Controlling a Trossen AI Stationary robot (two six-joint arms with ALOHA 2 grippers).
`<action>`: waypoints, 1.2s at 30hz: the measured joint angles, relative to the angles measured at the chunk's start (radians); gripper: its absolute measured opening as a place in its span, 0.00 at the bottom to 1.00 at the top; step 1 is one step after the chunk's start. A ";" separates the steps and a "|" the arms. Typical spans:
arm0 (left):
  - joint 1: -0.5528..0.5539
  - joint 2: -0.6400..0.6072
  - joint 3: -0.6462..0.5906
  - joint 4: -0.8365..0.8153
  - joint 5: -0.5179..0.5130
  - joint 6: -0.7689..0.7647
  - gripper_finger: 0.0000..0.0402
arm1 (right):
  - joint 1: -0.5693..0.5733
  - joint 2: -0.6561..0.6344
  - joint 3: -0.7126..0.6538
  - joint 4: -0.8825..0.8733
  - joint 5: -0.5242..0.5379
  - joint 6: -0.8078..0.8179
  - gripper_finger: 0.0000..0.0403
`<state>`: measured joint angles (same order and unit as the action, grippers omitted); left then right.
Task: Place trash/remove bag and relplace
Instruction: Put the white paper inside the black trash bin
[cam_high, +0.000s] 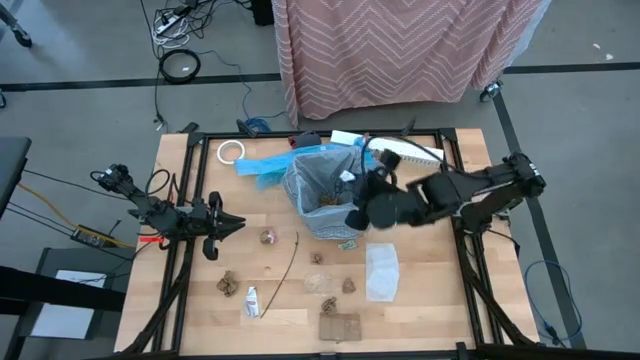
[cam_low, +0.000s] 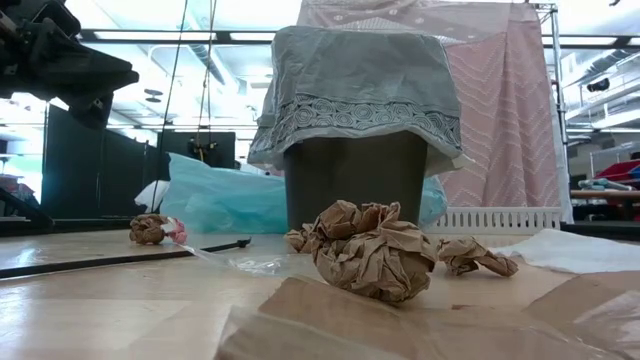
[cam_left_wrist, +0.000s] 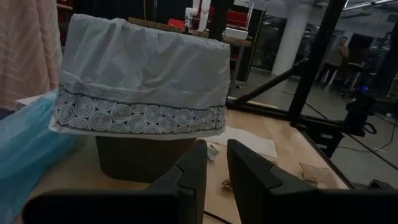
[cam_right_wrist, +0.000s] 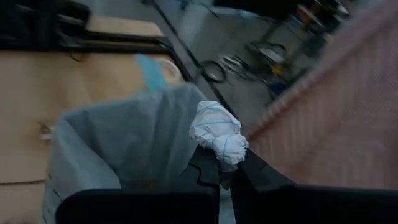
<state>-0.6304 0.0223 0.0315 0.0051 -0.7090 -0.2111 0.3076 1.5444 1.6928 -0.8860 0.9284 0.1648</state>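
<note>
Right claw (cam_right_wrist: 225, 177) pinching a white wad (cam_right_wrist: 217, 134) over the bag (cam_high: 322, 185), left claw (cam_left_wrist: 216, 163) narrow, empty, near desk's (cam_high: 420, 310) left edge.

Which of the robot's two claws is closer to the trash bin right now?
The right gripper is nearer: it is at the bin rim, pinching a white wad. The left gripper waits well off to the bin's side.

High view straight down on table (cam_high: 200, 320); low view level, close; wrist views forward; all four share the lined bin (cam_high: 320, 190).
</note>
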 joint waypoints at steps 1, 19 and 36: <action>0.000 0.000 0.000 0.000 0.000 0.000 0.18 | -0.019 -0.007 0.000 0.034 -0.038 -0.044 0.01; 0.000 0.000 0.000 0.007 -0.001 0.001 0.18 | -0.171 -0.733 -0.907 0.958 -0.453 -0.217 0.01; 0.000 0.003 -0.023 0.064 -0.041 0.024 0.18 | -0.315 -0.522 -1.019 1.199 -0.725 -0.112 0.01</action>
<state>-0.6300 0.0257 0.0084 0.0689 -0.7503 -0.1868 -0.0071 1.0219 0.6741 0.3132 0.2030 0.0523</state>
